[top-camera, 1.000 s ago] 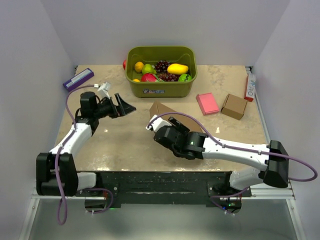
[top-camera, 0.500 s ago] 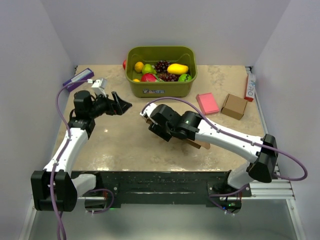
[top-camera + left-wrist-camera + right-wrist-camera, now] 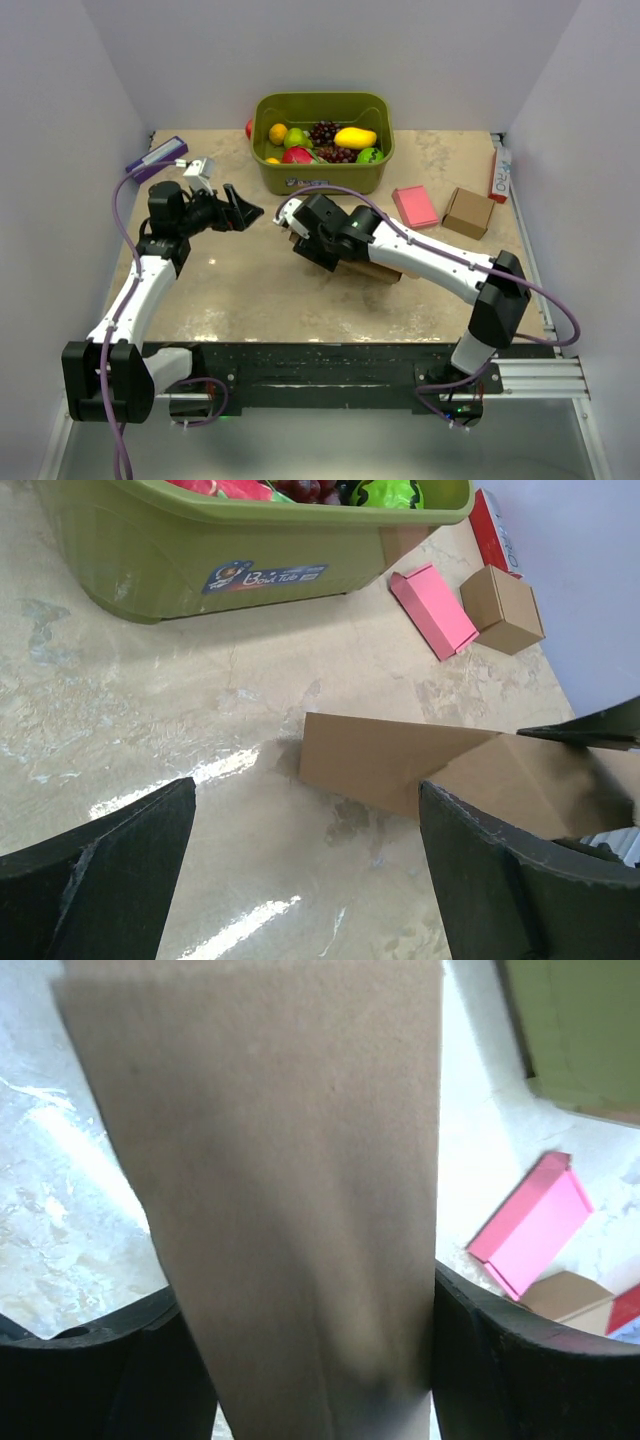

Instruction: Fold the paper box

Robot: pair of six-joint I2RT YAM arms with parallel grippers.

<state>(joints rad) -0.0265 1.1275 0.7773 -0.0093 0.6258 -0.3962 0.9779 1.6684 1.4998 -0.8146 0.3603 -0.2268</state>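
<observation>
Bright even light, table point(image 3: 225, 768) glare, soft shadows

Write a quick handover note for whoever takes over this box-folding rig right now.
Left tool: open and empty, hovering left of the paper box.
Right tool: partly open across a panel of the box, with cardboard filling the gap between its fingers.
Box: mid-table, in front of the green tub.
Done: box grasped by the right tool.
Left: the folding itself; it is not yet a closed box.

One paper box point(image 3: 380, 760), one green tub point(image 3: 322, 178) of fruit point(image 3: 355, 137), one pink block point(image 3: 414, 207), one small brown box point(image 3: 468, 212), one purple box point(image 3: 157, 158), one red-and-white carton point(image 3: 498, 172).
</observation>
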